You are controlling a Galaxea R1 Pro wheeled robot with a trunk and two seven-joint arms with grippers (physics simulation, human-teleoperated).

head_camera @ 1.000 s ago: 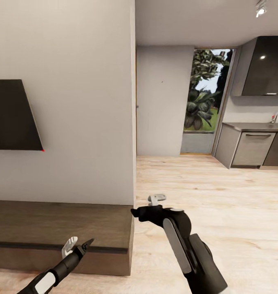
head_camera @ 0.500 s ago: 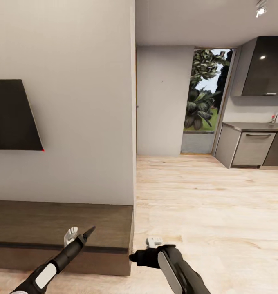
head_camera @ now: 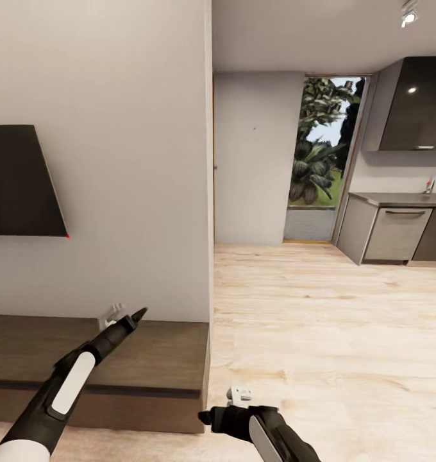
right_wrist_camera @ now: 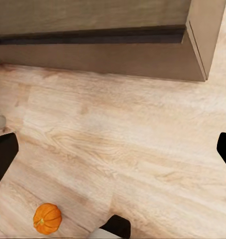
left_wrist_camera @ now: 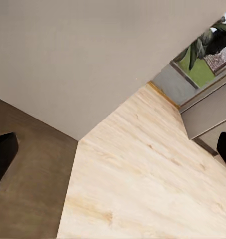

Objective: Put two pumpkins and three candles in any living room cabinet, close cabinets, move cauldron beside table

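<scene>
Cabinet [head_camera: 96, 359]: long dark unit under wall TV [head_camera: 22, 181], fronts appear closed, nothing visible on top.
Step judged: fetching stage, pumpkin not yet grasped.
Left hand [head_camera: 125, 319]: above cabinet top, fingers apart, empty.
Right hand [head_camera: 221, 410]: low over floor beside cabinet end; in wrist view fingers apart, empty.
Pumpkin [right_wrist_camera: 47, 218]: on floor plank, well apart from cabinet front, seen in right wrist view.
Next move probably calls for lowering right hand over pumpkin.

left hand [head_camera: 129, 316] rose over cabinet [head_camera: 160, 350] | right hand [head_camera: 234, 401] dropped lower
</scene>
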